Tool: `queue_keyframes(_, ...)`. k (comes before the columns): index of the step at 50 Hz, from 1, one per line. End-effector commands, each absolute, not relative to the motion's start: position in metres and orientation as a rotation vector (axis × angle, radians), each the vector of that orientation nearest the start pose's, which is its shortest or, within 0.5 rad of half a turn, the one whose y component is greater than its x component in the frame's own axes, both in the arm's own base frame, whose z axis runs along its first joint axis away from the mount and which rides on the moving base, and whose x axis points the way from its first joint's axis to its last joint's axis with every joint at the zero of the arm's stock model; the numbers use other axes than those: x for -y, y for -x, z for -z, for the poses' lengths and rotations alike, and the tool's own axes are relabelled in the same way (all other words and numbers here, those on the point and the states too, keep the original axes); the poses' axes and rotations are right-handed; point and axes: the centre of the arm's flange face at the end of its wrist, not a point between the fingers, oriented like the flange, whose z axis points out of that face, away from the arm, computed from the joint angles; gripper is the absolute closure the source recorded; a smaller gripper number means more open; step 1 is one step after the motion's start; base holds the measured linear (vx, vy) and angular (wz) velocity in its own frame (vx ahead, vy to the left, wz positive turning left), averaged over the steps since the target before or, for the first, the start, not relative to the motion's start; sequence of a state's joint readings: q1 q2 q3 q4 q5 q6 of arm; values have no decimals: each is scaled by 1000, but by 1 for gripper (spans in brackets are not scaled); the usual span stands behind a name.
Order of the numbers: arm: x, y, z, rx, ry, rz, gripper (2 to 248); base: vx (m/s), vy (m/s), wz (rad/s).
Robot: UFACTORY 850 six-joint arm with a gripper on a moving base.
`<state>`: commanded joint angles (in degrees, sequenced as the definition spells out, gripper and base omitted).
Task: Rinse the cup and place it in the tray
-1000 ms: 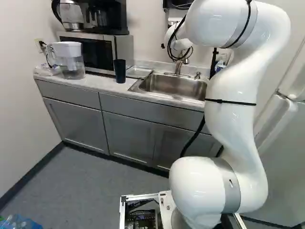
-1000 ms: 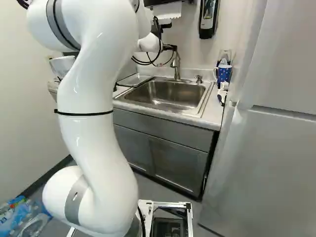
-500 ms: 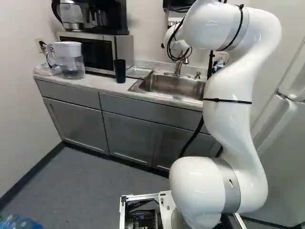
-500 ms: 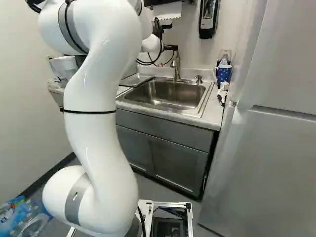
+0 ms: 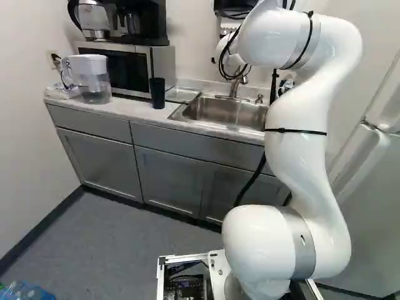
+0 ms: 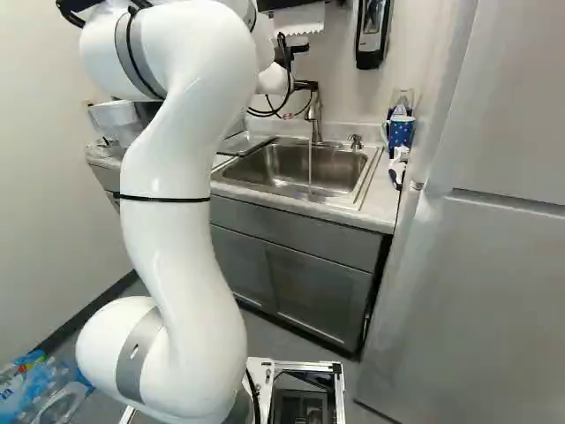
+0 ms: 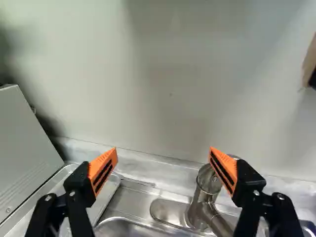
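Note:
My gripper [image 6: 305,86] is by the top of the faucet [image 6: 316,115] in the right base view. In the wrist view the gripper [image 7: 164,155] stands open, nothing held; one finger is over the metal faucet [image 7: 203,190]. A thin stream of water [image 6: 310,163] falls into the steel sink [image 6: 287,168]. A dark cup [image 5: 157,92] stands upright on the counter, left of the sink in the left base view. Between cup and sink lies the shallow tray [image 5: 182,94], whose flat surface also shows beside the other finger in the wrist view.
A microwave [image 5: 128,67] and a water pitcher [image 5: 94,78] stand on the counter [image 5: 140,112] beyond the cup. A blue dotted mug [image 6: 401,131] is right of the sink, near the refrigerator [image 6: 477,265]. A wall rises close behind the faucet.
Water has started running from the faucet. My arm's elbow and upper links have shifted left in the left base view and right in the right one. Base, cup and tray have stayed put.

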<state>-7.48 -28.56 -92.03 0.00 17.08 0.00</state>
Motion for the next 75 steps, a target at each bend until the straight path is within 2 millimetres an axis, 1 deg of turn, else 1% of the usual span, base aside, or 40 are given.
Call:
queue_keyframes(13, 83, -696, -639, -147, 2467, 2061, 3, 0, 0, 0)
queue_keyframes(47, 35, -649, -643, -68, 2483, 1978, 3, 0, 0, 0)
queue_keyframes(64, 19, -616, -640, -40, 2548, 1869, 3, 0, 0, 0)
queue_keyframes(75, 14, -592, -636, -31, 2600, 1787, 3, 0, 0, 0)
